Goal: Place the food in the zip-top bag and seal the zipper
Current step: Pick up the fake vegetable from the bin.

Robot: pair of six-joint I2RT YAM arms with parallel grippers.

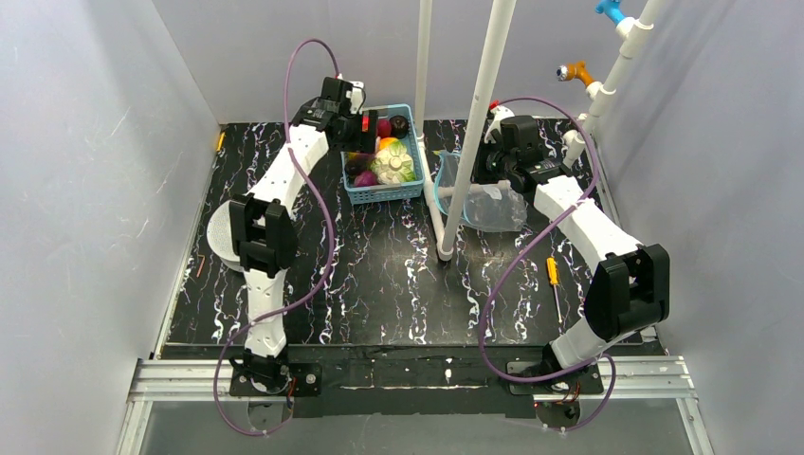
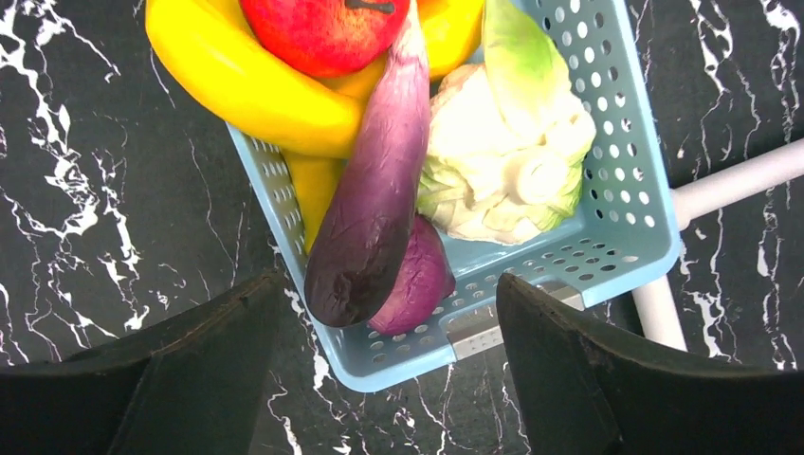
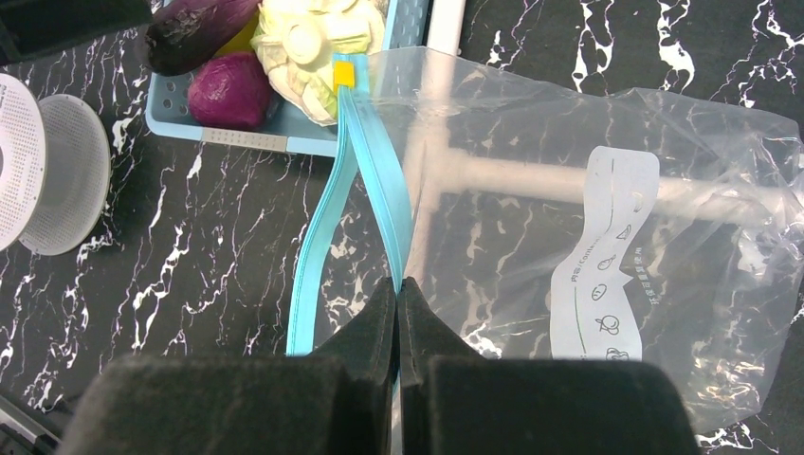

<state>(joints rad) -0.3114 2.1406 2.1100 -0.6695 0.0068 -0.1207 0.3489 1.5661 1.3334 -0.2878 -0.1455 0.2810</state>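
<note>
The clear, floppy plastic zip-top bag (image 3: 569,123) is held up by my right gripper beside the light-blue mesh basket (image 3: 246,140). It looks light and slippery. My right fingers (image 3: 374,327) pinch its stiffer teal-blue zipper strip (image 3: 379,161), which I judge the best hold. Left fingers (image 2: 190,360) gape over the purple eggplant (image 2: 370,209).

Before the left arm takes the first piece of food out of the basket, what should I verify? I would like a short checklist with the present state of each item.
1. The left gripper is open: ok, jaws wide above the light-blue plastic mesh basket.
2. The long purple eggplant is reachable: ok, its near end lies uncovered.
3. The right gripper is shut on the teal-blue zipper strip: ok.
4. The clear plastic zip-top bag has its mouth open: ok, strips parted; wide enough, cannot tell.
5. The path past the white upright pipe is free: cannot tell.
</note>
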